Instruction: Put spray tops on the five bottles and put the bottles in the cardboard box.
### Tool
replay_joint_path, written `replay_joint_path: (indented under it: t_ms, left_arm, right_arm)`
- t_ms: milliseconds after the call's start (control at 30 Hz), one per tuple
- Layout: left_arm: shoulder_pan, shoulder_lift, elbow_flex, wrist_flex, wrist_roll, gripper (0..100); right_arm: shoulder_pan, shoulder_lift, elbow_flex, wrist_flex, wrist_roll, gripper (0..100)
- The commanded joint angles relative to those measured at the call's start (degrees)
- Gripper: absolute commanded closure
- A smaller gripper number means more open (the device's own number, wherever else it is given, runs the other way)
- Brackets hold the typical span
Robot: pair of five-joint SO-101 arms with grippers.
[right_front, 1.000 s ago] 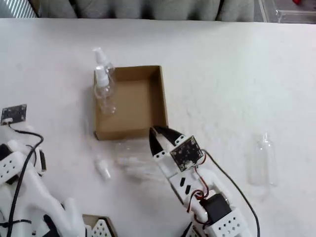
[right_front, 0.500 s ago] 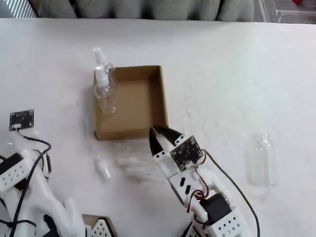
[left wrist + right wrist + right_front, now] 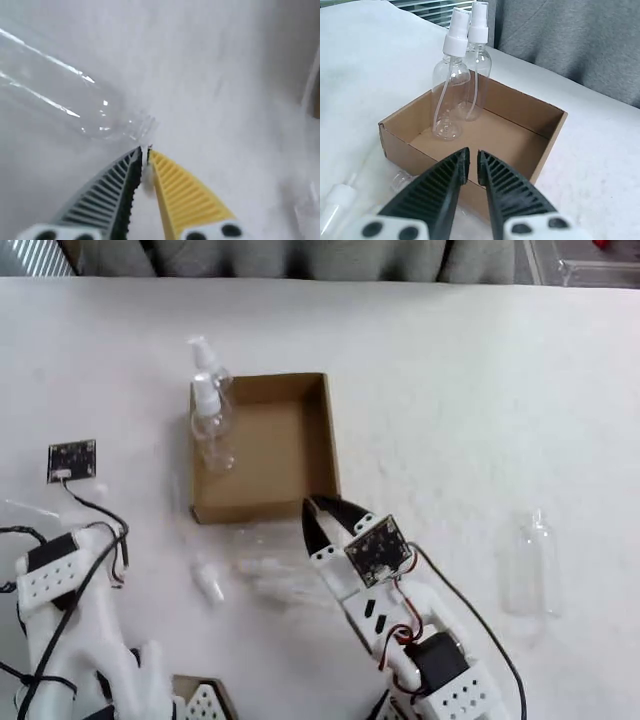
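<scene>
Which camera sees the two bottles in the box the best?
The right wrist view: the two bottles stand side-on in the cardboard box, white spray tops clear. The high view looks down on them, overlapping. The left wrist view faces another, bare bottle.

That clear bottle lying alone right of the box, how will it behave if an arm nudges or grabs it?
The bottle lies on its side with a round body, so a nudge would probably roll it. It looks empty, so likely very light and quick to skid. Its smooth clear wall may slip between jaws.
</scene>
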Motion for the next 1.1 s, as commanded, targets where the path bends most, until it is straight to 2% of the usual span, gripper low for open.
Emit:
replay_joint_path:
  t_ms: [0, 100, 233, 433, 1067]
  left_arm:
    - [1.63, -1.36, -1.23, -1.85, 1.67, 98]
    - [1.54, 1.19, -3.52, -1.85, 1.67, 98]
    - [1.27, 11.82, -10.64, -1.23, 1.49, 98]
    - [0.92, 21.85, -22.15, 6.51, 0.97, 98]
    - [2.15, 22.37, -23.03, 4.31, -20.48, 98]
  right_arm:
    - [0.48, -0.31, 0.44, 0.13, 0.70, 98.4]
    - [0.48, -0.31, 0.44, 0.13, 0.70, 98.4]
    - [0.48, -0.22, 0.44, 0.13, 0.70, 98.4]
    - [0.48, -0.22, 0.44, 0.13, 0.70, 98.4]
    - [0.57, -0.22, 0.44, 0.13, 0.70, 98.4]
